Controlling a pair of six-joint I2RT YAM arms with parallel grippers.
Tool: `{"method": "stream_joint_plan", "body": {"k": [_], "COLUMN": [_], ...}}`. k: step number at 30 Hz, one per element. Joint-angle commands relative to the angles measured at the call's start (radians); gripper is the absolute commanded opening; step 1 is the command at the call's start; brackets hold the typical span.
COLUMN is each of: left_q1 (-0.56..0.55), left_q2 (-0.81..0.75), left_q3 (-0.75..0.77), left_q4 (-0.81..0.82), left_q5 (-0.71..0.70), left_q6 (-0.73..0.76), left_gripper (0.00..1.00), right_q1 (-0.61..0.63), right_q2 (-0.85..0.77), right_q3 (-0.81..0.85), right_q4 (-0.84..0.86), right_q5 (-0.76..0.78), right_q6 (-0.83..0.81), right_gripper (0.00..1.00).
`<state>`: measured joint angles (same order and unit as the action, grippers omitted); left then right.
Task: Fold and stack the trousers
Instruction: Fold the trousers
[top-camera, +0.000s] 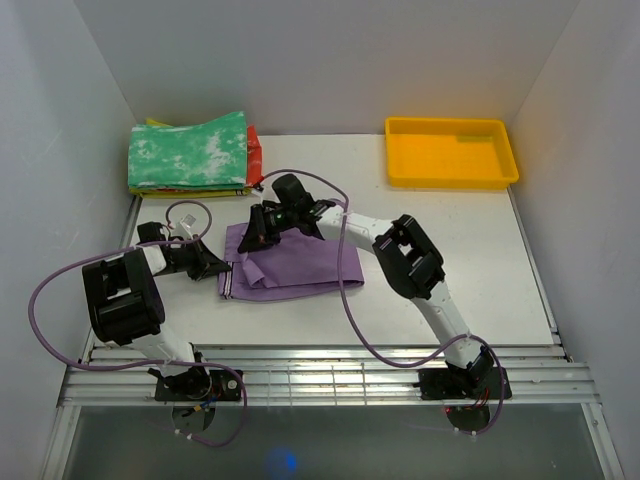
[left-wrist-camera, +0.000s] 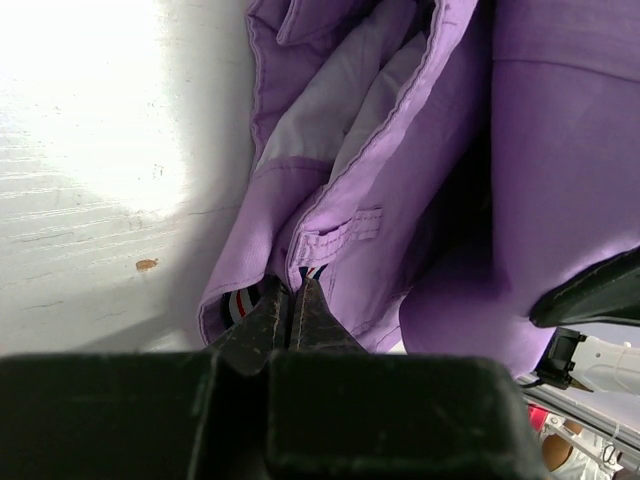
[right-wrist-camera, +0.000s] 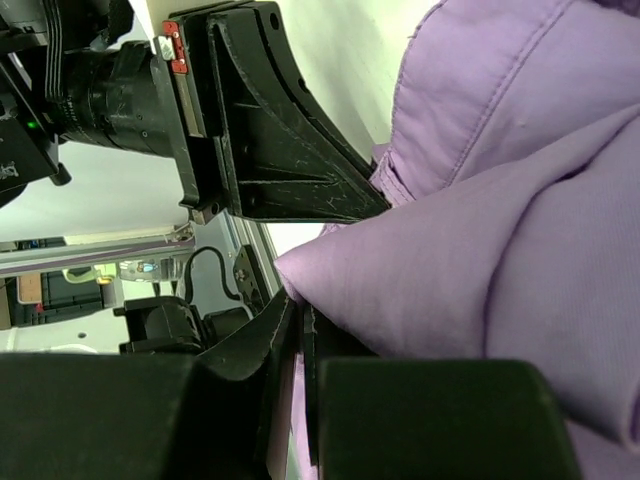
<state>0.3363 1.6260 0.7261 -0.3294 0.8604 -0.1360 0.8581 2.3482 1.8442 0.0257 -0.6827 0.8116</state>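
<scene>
While held at two points near the middle of the white desk (top-camera: 480, 270), trousers (top-camera: 300, 268): soft lilac cloth, loosely folded, rumpled.
Left gripper (top-camera: 222, 268): pinched tight on the striped waistband (left-wrist-camera: 240, 305).
Right gripper (top-camera: 250, 235): clamped on a lilac fold.
Tray (top-camera: 450, 183): shallow yellow rectangle, far right corner.
Folded garments (top-camera: 190, 150): mottled green-and-white topped red and yellow, far left corner.

Lilac-purple trousers (top-camera: 300, 266) are seen folded into a rough rectangle, lying mostly flat. The waistband (left-wrist-camera: 236, 304), lined in red, white and blue stripes, is pinched between the fingers of the left gripper (left-wrist-camera: 288, 312). A belt loop (left-wrist-camera: 340, 230) is seen just beyond those fingertips. A plain fold is clamped in the right gripper (right-wrist-camera: 300, 335), with cloth bulging past its tips.
</scene>
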Motion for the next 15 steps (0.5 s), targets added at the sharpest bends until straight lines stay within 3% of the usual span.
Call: {"method": "stream_joint_plan", "body": {"k": [1, 15], "left_q1": [-0.011, -0.014], "left_q2": [-0.04, -0.06], "left_q3": [-0.013, -0.031], "left_q4": [0.018, 0.023], "left_q5": [0.017, 0.002], "left_q6": [-0.005, -0.016], "left_gripper": [0.0, 0.0], "right_q1": [0.027, 0.076], "right_q2": [-0.003, 0.034], "right_q3": [0.046, 0.078], "right_q4": [0.072, 0.079], "right_q5": [-0.015, 0.02], "right_q6": [0.038, 0.107], "right_gripper": [0.08, 0.08]}}
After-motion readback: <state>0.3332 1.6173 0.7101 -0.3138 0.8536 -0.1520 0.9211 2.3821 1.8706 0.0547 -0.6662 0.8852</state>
